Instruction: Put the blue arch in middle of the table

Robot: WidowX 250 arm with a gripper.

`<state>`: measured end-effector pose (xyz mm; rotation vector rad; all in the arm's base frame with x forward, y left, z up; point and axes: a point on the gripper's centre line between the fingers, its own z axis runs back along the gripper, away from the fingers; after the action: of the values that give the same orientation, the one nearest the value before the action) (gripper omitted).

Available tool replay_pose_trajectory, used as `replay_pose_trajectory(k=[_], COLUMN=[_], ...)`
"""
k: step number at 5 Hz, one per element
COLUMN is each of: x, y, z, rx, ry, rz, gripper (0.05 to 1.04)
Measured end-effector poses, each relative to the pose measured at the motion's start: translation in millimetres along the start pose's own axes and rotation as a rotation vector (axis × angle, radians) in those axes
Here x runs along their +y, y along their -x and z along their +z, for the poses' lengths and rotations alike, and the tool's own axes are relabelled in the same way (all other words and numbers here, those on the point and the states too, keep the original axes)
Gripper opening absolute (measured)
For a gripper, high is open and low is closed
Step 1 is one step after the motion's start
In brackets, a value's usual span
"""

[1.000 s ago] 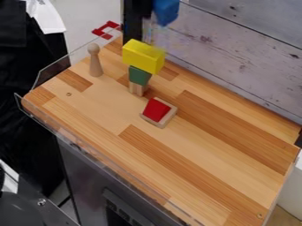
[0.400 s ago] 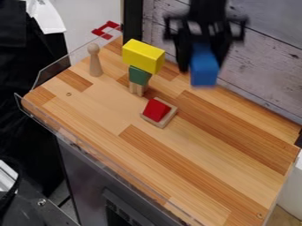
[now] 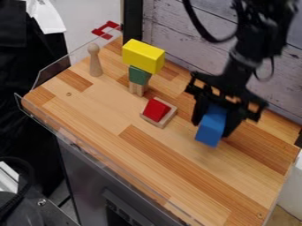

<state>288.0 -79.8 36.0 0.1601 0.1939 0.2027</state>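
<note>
The black gripper hangs over the right half of the wooden table, shut on a blue block. Its two fingers flank the block, whose lower end sticks out below them toward the front. The block is tilted; whether it touches the tabletop I cannot tell. No arch cutout can be made out on it from this side.
Left of the gripper, a red block rests on a pale wooden piece. Behind it stands a stack with a yellow block over a green one. A wooden peg stands at the back left.
From the top edge, the gripper has come right and down with the blue block held, and more of the arm now shows. The other blocks and the peg have stayed put.
</note>
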Motion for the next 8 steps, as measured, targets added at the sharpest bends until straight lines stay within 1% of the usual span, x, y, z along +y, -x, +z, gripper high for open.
replay_pose_trajectory(k=[1,2,3,4,5,6,7,8], x=[-2.7,-1.9,-4.2,-0.7,4.1,10.4,20.2,37.3], y=[2.0,8.2,10.2,12.3,11.4,11.1,14.0,5.9], z=[-8.8,-17.1,-19.4,-28.2,-21.4,4.1,38.9,66.3], rx=[-0.017,-0.032,-0.056,-0.048,-0.048,-0.100,-0.165,-0.219], ry=[-0.038,-0.016,0.029,0.056,0.104,0.151,0.203,0.240], rz=[-0.110,-0.162,-0.179,-0.162,-0.110,-0.104,-0.117,-0.072], gripper=[0.598,0.598,0.598,0.649,0.946,1.001,1.001,1.001])
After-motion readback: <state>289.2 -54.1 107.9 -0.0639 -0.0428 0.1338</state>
